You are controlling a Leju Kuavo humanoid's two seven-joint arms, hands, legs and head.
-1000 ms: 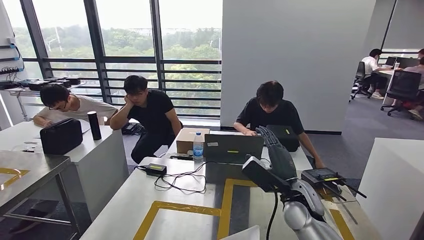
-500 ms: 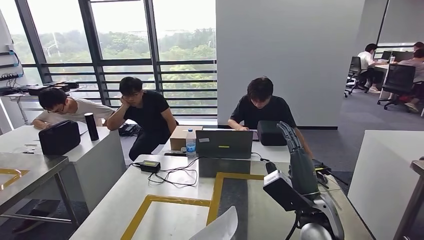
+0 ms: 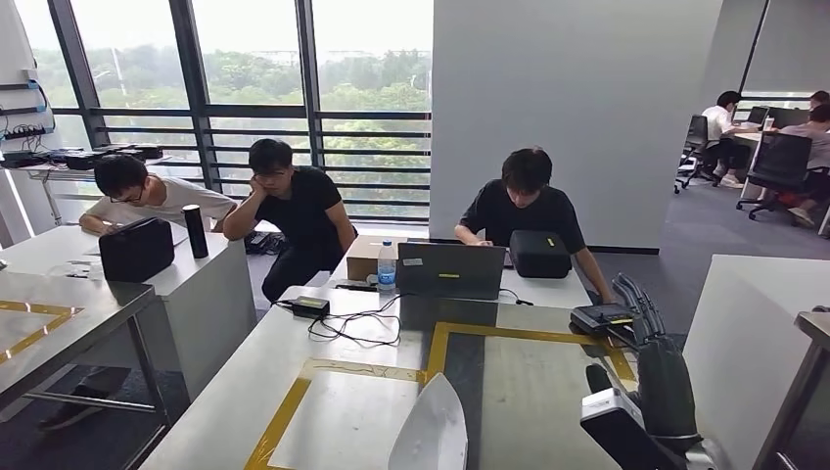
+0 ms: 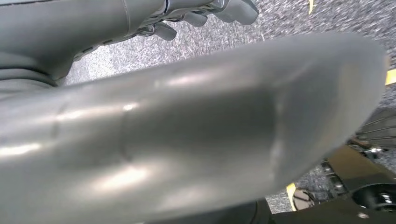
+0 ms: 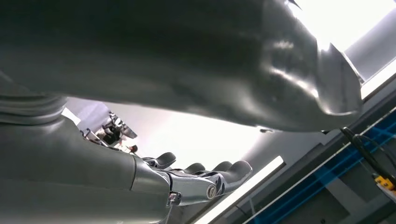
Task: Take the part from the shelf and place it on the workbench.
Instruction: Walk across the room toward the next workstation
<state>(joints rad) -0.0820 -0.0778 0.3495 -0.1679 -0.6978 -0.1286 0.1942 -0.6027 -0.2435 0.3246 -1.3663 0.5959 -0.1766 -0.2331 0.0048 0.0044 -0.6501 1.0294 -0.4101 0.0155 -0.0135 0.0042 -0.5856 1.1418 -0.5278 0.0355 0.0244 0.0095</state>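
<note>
Since a moment ago our view has swung and the part (image 3: 431,431) has risen over the desk (image 3: 343,411), so with the left robot hand (image 4: 196,16) under it, grip unclear, and the right robot hand (image 3: 658,357) open-fingered alongside, we judge placing is near.

The near half of the workbench (image 3: 333,411) lies bare inside its yellow tape outline (image 3: 294,411), giving a hand room to come in low across the middle and lower left of the head view. Toward the far edge the way is blocked by a laptop (image 3: 450,269), a water bottle (image 3: 388,266), a cardboard box (image 3: 367,257), a black case (image 3: 540,255), and a power brick (image 3: 311,305) with loose cable (image 3: 357,331) strewn across the surface. A black device (image 3: 602,317) sits at the right edge, and three people (image 3: 294,211) sit close behind the far side.
</note>
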